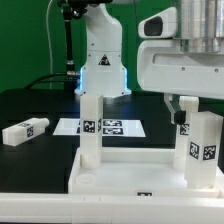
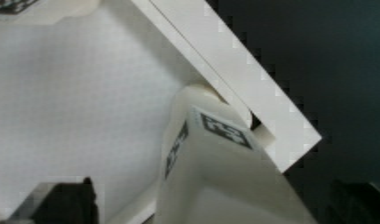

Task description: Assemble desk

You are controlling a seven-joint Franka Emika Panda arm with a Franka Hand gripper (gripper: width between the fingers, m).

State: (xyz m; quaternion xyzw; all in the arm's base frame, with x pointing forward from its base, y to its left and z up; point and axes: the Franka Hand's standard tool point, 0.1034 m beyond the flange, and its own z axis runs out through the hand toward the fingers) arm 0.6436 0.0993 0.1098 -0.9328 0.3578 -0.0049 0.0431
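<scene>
Two legs stand upright on the tray (image 1: 122, 176), one at the deeper left corner and one at the nearer right corner in the exterior view. The fingers (image 1: 180, 110) hang from above at the near leg (image 1: 202, 140), the one on the exterior view's right. One dark finger shows just beside the top of this leg, on the side that faces the second leg (image 1: 92, 128); the other finger is hidden behind the leg.

In the wrist view the near leg (image 2: 213, 178) rises between the two blurred dark fingertips (image 2: 66, 204), and it carries a square tag (image 2: 226, 131) on one face. The fingers do not pinch this leg but only stand spread around it. Below the fingers lies the white floor of the tray (image 2: 80, 100), and its raised rim runs slanted past the foot of the near leg.

The second leg stands well apart from the fingers, at the other corner, and nothing touches it. A loose leg (image 1: 25, 130) lies flat on the black tabletop (image 1: 40, 100), much farther from the fingers, beyond the second leg and outside the tray. The marker board (image 1: 100, 127) lies flat on the tabletop behind the tray, partly hidden by the second leg. The robot base (image 1: 103, 60) stands behind the marker board.
</scene>
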